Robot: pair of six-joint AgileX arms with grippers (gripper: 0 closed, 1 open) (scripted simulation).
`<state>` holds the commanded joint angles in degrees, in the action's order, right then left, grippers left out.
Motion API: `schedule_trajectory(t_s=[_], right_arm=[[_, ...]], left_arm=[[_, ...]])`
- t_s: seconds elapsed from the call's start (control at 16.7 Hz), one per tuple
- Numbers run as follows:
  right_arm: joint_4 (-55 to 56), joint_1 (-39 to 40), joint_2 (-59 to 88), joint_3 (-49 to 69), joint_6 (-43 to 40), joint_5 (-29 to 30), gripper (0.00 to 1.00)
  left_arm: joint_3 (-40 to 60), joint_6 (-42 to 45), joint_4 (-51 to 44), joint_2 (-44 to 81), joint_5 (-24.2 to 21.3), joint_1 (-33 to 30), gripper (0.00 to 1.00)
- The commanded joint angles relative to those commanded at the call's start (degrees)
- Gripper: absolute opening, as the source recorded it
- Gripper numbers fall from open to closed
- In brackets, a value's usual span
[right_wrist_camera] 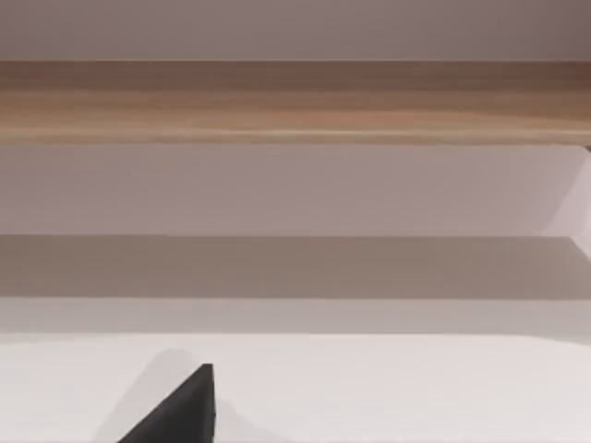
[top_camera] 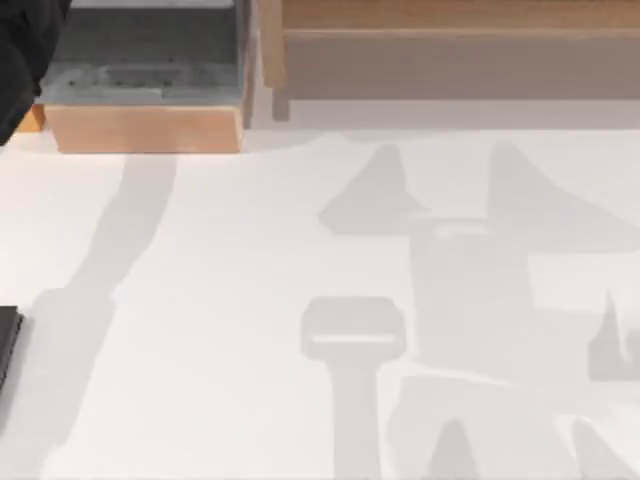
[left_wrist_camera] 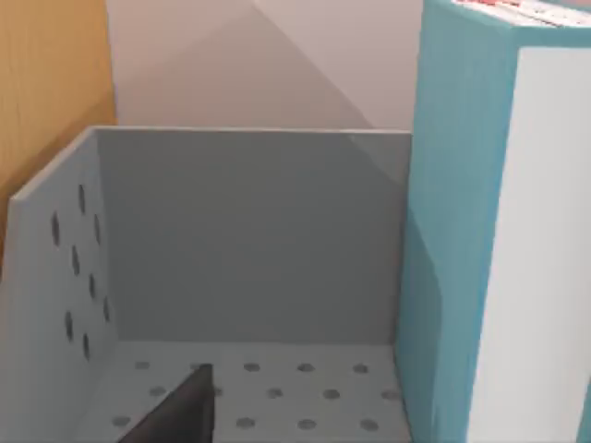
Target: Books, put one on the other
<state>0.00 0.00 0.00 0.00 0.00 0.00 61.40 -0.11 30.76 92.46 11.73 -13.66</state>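
Observation:
A teal book (left_wrist_camera: 480, 231) with a white face stands upright in the left wrist view, next to a grey perforated holder (left_wrist_camera: 240, 240). A dark part of my left gripper (left_wrist_camera: 180, 415) hangs over the holder's dotted floor, close to the book. In the top view my left arm (top_camera: 25, 60) reaches in at the far left corner, by the grey holder (top_camera: 140, 70). A dark part of my right gripper (right_wrist_camera: 180, 411) sits low over the white table (right_wrist_camera: 388, 388), facing a wooden shelf (right_wrist_camera: 295, 101).
A wooden ledge (top_camera: 145, 128) fronts the grey holder at the back left. A long wooden shelf (top_camera: 450, 40) runs along the back right. A dark flat thing (top_camera: 8, 345) pokes in at the table's left edge. Arm shadows lie across the white table (top_camera: 220, 300).

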Motion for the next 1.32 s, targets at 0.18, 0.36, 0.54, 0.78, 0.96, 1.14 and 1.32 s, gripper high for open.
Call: schedule_trajectory(t_s=[0.18,0.36,0.54,0.78,0.96,1.14,1.32], right_arm=[[0.0,0.0,0.0,0.0,0.0,0.0,1.00],[0.0,0.0,0.0,0.0,0.0,0.0,1.00],[0.0,0.0,0.0,0.0,0.0,0.0,1.00],[0.0,0.0,0.0,0.0,0.0,0.0,1.00],[0.0,0.0,0.0,0.0,0.0,0.0,1.00],[0.0,0.0,0.0,0.0,0.0,0.0,1.00],[0.0,0.0,0.0,0.0,0.0,0.0,1.00]], left_arm=[[6.5,0.0,3.3,9.7,1.2,-1.4,1.00],[10.7,0.0,5.4,15.9,2.1,-2.3,1.00],[12.1,0.0,6.1,17.9,2.3,-2.6,1.00],[11.8,0.0,6.0,17.7,2.3,-2.3,1.00],[12.6,0.0,4.8,17.2,2.3,-2.5,1.00],[13.6,0.0,2.9,16.3,2.0,-2.3,1.00],[16.8,0.0,3.0,19.6,1.5,-1.7,1.00]])
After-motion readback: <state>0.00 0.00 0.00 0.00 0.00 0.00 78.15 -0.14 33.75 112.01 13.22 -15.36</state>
